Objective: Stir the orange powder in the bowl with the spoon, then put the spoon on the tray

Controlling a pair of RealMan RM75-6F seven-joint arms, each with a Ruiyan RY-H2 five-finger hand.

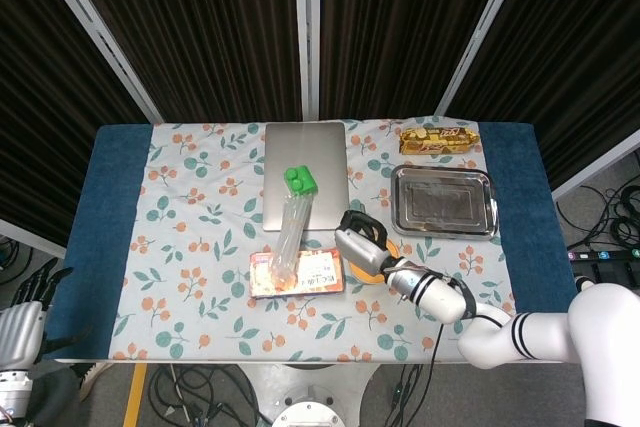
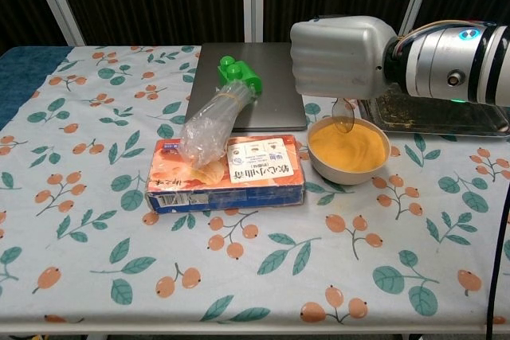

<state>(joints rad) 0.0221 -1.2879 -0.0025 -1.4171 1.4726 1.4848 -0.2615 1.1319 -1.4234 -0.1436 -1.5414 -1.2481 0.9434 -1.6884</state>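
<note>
Chest view: right hand (image 2: 341,55), fingers curled tight round one spoon (image 2: 344,119), holds its tip over the orange powder (image 2: 347,147) in one bowl (image 2: 351,171). One tray (image 2: 446,111) lies behind. Left hand (image 1: 28,309) hangs off-table, fingers spread.

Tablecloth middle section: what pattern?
White tablecloth printed with orange fruit and green leaves; clearest in the chest view.

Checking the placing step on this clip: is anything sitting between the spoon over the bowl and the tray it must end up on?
Nothing visible blocks it. The right hand holds the spoon above the bowl; the tray lies just beyond, with only patterned cloth between them in the head view. The snack packet lies past the tray's far edge.
</note>
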